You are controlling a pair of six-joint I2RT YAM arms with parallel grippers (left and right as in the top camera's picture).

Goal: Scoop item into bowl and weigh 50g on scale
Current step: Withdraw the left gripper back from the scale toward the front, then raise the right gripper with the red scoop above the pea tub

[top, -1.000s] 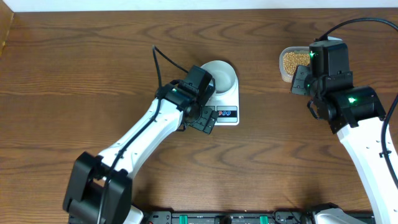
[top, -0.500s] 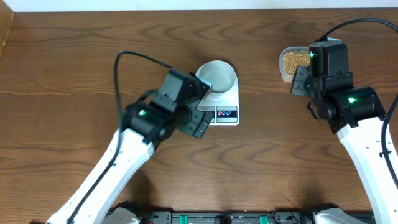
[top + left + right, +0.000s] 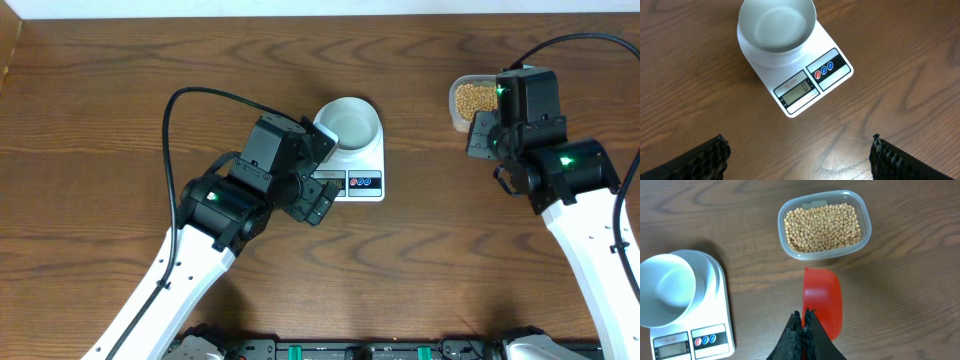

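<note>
A dark wooden table [image 3: 100,100] is seen from above, with a robot arm at each side.

Near the middle lies the white scale [image 3: 767,77]. The pale bowl [image 3: 776,25] sits on its 12 o'clock end, and only the bowl's smooth inside shows. The grey display [image 3: 799,91] and the red and blue buttons [image 3: 824,70] are at the scale's 6 o'clock end. The digits are too small to read.

The left gripper [image 3: 799,145] hangs just off the scale at about 7 o'clock. Its two black fingers [image 3: 705,155] are spread wide apart and hold nothing.

At about 2 o'clock from the scale, well apart from it, stands a clear plastic tub [image 3: 868,230]. It holds the beans [image 3: 822,222], a layer of small tan-yellow rounds.

The right gripper [image 3: 803,325] is at the tub's 6 o'clock side. Its fingers are pressed close together and pinch a red scoop [image 3: 822,302] by its left edge. The exact point of grip is hidden behind the fingers. In the right wrist view the mouth of the scoop points towards the tub and lies just short of its near wall.
</note>
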